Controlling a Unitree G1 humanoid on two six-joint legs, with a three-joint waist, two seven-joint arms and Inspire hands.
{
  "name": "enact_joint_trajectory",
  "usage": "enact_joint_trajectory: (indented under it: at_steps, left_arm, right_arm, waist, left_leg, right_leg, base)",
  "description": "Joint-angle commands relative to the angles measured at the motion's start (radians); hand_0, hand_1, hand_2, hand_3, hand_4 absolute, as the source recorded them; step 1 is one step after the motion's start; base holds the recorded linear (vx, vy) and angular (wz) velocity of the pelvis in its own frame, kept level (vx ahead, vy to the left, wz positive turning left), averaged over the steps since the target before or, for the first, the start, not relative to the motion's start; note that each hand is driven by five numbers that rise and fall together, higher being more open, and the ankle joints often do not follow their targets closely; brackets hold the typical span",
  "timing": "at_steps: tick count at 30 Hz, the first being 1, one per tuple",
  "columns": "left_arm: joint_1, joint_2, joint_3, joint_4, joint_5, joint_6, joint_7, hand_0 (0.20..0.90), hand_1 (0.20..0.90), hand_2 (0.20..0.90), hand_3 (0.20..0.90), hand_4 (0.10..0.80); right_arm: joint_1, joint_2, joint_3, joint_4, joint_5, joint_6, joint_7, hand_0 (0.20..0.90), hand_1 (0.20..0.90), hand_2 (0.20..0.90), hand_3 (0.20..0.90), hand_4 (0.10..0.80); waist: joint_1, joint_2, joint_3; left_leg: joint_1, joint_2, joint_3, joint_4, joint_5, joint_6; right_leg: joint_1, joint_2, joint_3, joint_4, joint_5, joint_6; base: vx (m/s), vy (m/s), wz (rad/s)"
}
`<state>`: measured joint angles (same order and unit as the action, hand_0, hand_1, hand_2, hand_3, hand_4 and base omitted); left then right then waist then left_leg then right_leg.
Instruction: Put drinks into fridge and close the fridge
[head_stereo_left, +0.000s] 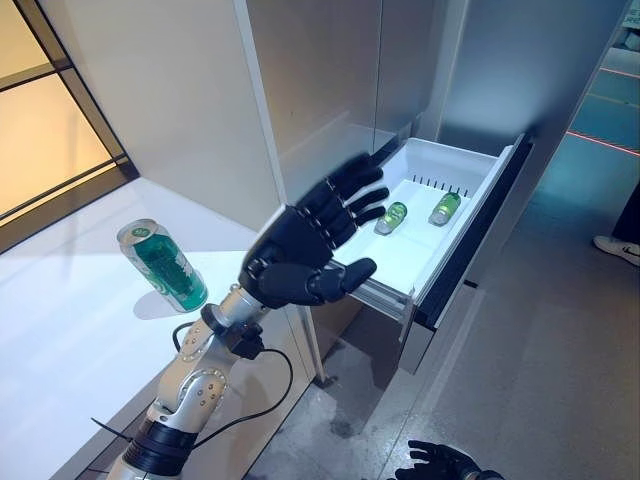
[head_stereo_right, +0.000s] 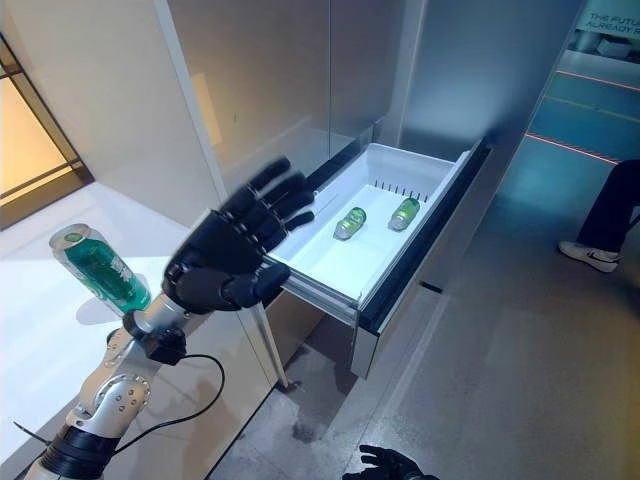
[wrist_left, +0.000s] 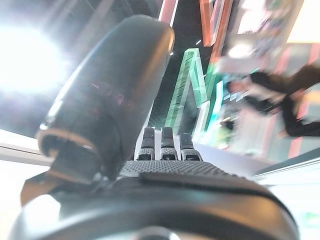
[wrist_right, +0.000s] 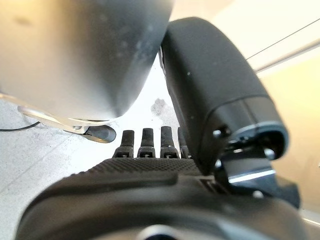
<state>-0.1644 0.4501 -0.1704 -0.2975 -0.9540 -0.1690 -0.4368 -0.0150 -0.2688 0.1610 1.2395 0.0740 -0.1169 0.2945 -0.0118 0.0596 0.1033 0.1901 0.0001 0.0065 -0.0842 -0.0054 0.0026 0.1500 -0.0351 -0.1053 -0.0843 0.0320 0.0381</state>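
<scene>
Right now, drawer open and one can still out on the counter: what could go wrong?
1. The green can on the white counter looks tilted; a brush from the left hand, open and empty beside it, could knock it off.
2. Both bottles lie on their sides in the open fridge drawer; a hard close could roll them.
3. The right hand hangs low below the drawer and may catch its front.

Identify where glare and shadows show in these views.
Left wrist view: glare washes out the area beside the left hand. Left eye view: the can casts a shadow on the bright counter. Right eye view: the drawer is evenly lit.
</scene>
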Motion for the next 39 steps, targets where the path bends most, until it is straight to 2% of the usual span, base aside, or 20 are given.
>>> enact_joint_trajectory:
  at_steps: [1,9,14,18,24,33,39]
  left_arm:
    - [-0.165,0.019,0.131,-0.080,0.090,-0.204,0.145,0.900,0.900,0.900,0.900,0.800]
    - [-0.125,0.087,0.254,-0.082,0.386,-0.287,0.430,0.900,0.900,0.900,0.900,0.800]
    - [-0.098,0.125,0.309,-0.054,0.545,-0.246,0.597,0.900,0.900,0.900,0.900,0.800]
    - [-0.085,0.148,0.339,0.010,0.534,-0.191,0.657,0.900,0.900,0.900,0.900,0.800]
    - [-0.037,0.141,0.371,0.080,0.477,-0.144,0.660,0.900,0.900,0.900,0.900,0.800]
    - [-0.020,0.133,0.363,0.147,0.306,-0.063,0.461,0.900,0.900,0.900,0.900,0.800]
    - [-0.039,0.163,0.366,0.194,0.281,-0.028,0.423,0.900,0.900,0.900,0.900,0.800]
  right_arm:
    - [0.053,0.023,0.069,0.050,0.021,-0.004,-0.020,0.900,0.900,0.900,0.900,0.800]
    - [0.036,0.026,0.089,0.039,0.016,0.020,-0.021,0.900,0.900,0.900,0.900,0.800]
    - [0.019,0.024,0.099,0.021,0.029,0.037,-0.019,0.900,0.900,0.900,0.900,0.800]
    - [0.013,0.022,0.102,0.014,0.027,0.043,-0.017,0.900,0.900,0.900,0.900,0.800]
    - [0.015,0.018,0.095,-0.001,0.020,0.055,-0.012,0.900,0.900,0.900,0.900,0.800]
    - [0.012,0.000,0.080,-0.037,0.013,0.076,0.004,0.900,0.900,0.900,0.900,0.800]
    - [0.013,-0.010,0.075,-0.044,0.005,0.086,0.006,0.900,0.900,0.900,0.900,0.800]
  waist:
    - [0.040,-0.026,-0.035]
    - [0.089,-0.025,-0.036]
    - [0.112,-0.024,-0.038]
    - [0.123,-0.022,-0.034]
    - [0.134,-0.024,-0.028]
    - [0.131,-0.027,-0.018]
    - [0.122,-0.023,-0.018]
  left_leg:
    - [-0.028,-0.072,-0.041,0.027,-0.094,0.040]
    - [-0.038,-0.070,-0.080,0.013,-0.076,0.025]
    - [-0.049,-0.068,-0.096,0.011,-0.066,0.017]
    - [-0.052,-0.068,-0.103,0.012,-0.062,0.015]
    - [-0.053,-0.067,-0.108,0.015,-0.057,0.014]
    - [-0.053,-0.067,-0.104,0.021,-0.057,0.016]
    - [-0.048,-0.065,-0.092,0.021,-0.059,0.015]
  right_leg:
    - [-0.019,0.025,-0.031,0.118,-0.151,0.013]
    - [-0.012,0.025,-0.073,0.118,-0.167,0.002]
    - [-0.013,0.024,-0.093,0.129,-0.178,-0.003]
    - [-0.015,0.021,-0.105,0.139,-0.184,-0.005]
    - [-0.015,0.020,-0.115,0.154,-0.191,-0.005]
    - [-0.020,0.018,-0.115,0.170,-0.193,0.000]
    - [-0.018,0.019,-0.108,0.167,-0.191,0.004]
  base:
    - [-0.016,-0.021,0.07]
    - [-0.025,-0.015,0.21]
    - [-0.026,-0.011,0.22]
    - [-0.021,-0.005,0.12]
    - [-0.008,-0.001,0.06]
    - [-0.010,0.000,0.06]
    - [0.000,0.000,0.00]
